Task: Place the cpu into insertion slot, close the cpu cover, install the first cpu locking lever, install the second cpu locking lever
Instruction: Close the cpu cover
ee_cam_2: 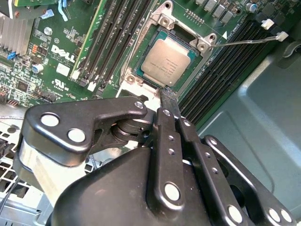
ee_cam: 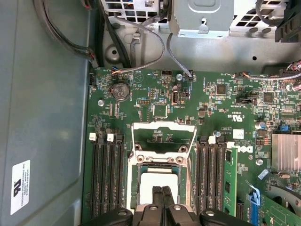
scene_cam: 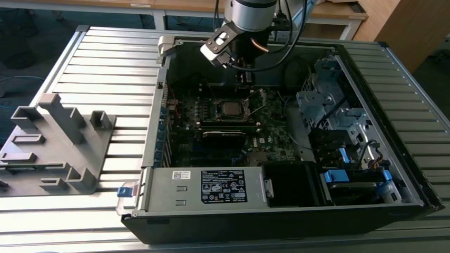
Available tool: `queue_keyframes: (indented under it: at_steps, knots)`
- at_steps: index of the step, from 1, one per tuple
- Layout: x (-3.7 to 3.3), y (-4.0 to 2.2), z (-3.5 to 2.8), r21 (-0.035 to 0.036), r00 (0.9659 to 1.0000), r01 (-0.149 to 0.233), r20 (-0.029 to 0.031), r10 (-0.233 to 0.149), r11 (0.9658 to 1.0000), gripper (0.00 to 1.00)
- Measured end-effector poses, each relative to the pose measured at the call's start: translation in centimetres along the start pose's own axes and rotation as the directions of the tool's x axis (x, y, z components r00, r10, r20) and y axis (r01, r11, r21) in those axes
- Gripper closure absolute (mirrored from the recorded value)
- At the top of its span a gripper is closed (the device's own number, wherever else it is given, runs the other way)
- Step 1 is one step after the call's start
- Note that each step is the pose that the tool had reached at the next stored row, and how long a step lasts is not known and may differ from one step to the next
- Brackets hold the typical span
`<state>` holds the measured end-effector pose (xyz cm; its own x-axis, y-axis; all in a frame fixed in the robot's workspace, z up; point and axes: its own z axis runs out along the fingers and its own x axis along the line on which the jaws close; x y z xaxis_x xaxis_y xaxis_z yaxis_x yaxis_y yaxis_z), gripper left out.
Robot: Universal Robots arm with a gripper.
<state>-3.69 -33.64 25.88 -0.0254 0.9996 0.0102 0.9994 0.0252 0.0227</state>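
**Figure.** The cpu (ee_cam_2: 167,61) lay flat in the insertion slot (ee_cam_2: 163,21) with its grey-bronze top exposed. The slot sat on the green motherboard (ee_cam: 155,94) of an open computer case (scene_cam: 151,147). The cpu cover (ee_cam: 164,127) stood raised at 1 edge of the slot, tilted up off the chip. The gripper (ee_cam_2: 168,94) hung over the cpu with its 2 fingers pressed together; whether the tips touched the chip could not be told. 1 thin locking lever (ee_cam_2: 244,41) angled out from a slot corner across the memory slots (ee_cam_2: 225,61). A grey fixture (scene_cam: 56,142) sat on the slatted table (scene_cam: 113,58), at the exterior view's left.
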Motion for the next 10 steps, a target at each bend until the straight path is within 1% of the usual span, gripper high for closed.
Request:
queue_keyframes:
  at_steps: [10]
  knots:
    - [0.0,0.01,-0.12,0.0,1.0,0.0,0.0,0.0,1.0,0.89]
